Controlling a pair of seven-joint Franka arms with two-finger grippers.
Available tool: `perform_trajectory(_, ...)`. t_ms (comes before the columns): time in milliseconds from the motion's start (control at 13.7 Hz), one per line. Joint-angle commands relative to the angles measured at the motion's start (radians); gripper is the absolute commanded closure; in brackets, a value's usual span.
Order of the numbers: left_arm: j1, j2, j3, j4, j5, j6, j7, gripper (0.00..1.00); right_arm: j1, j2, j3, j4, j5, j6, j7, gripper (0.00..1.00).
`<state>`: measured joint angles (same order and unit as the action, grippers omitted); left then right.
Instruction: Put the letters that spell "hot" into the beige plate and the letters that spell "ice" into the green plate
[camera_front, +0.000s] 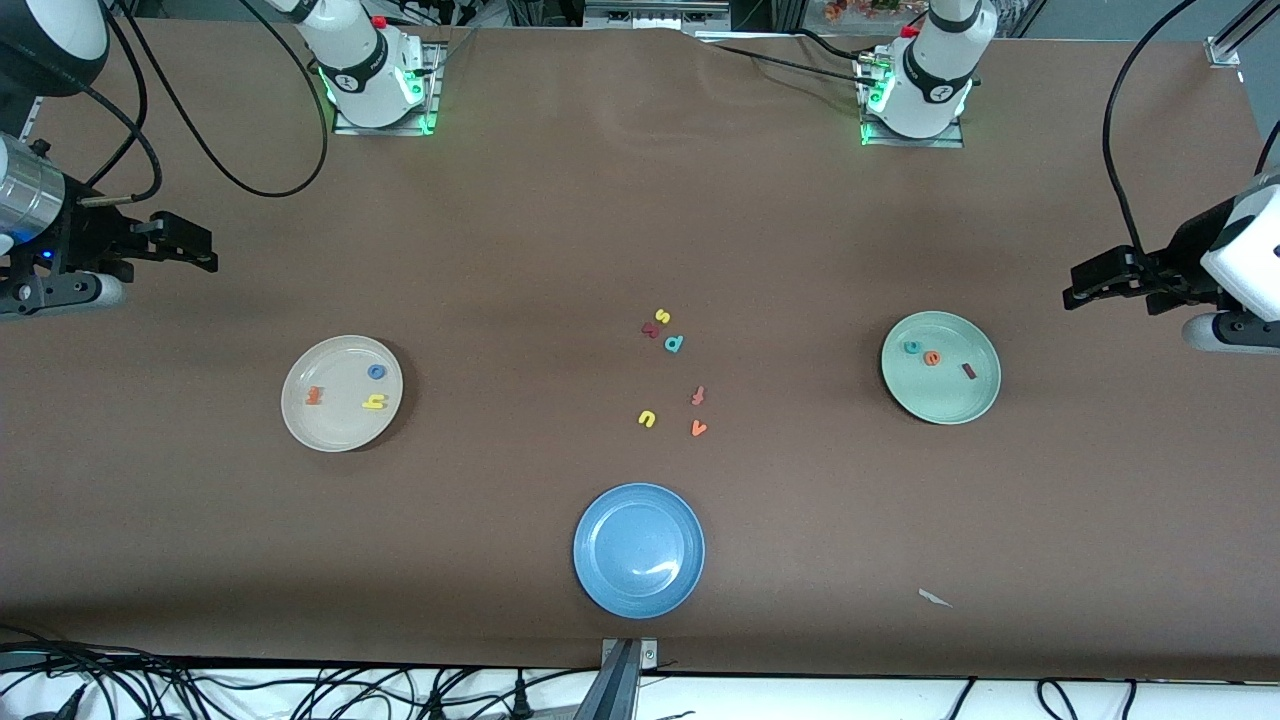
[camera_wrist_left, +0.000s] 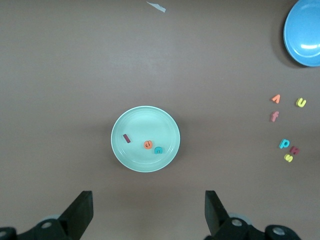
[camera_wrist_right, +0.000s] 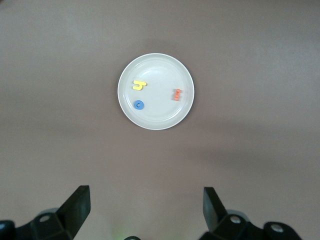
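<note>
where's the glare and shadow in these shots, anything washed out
Front view: a white glare streak on the blue plate, soft shadow along the beige plate rim, green glow at both arm bases. Left wrist view: the same streak on the blue plate, a dark shadow edge beside it; green plate evenly lit. Right wrist view: flat, even light, letters crisp.

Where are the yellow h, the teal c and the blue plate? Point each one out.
yellow h (camera_front: 374, 402): front view, middle of the letter.
teal c (camera_front: 912, 347): front view, the letter's curved body.
blue plate (camera_front: 600, 585): front view, its rim nearest the camera.
</note>
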<state>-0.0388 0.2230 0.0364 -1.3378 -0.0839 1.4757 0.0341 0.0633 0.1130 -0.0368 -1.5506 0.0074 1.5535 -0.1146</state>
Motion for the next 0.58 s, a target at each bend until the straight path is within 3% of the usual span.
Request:
perform_trajectory(0, -0.001, -0.025, -0.001, -0.024, 0.06, -0.012, 0.078, 0.01, 0.004, 0.011, -0.008, 0.024, 0.0, -0.004, -0.013, 0.0)
perform_trajectory(511, 0.002, -0.027, 0.002, -0.026, 0.069, -0.034, 0.078, 0.0, 0.004, 0.011, -0.008, 0.024, 0.002, -0.004, -0.013, 0.0)
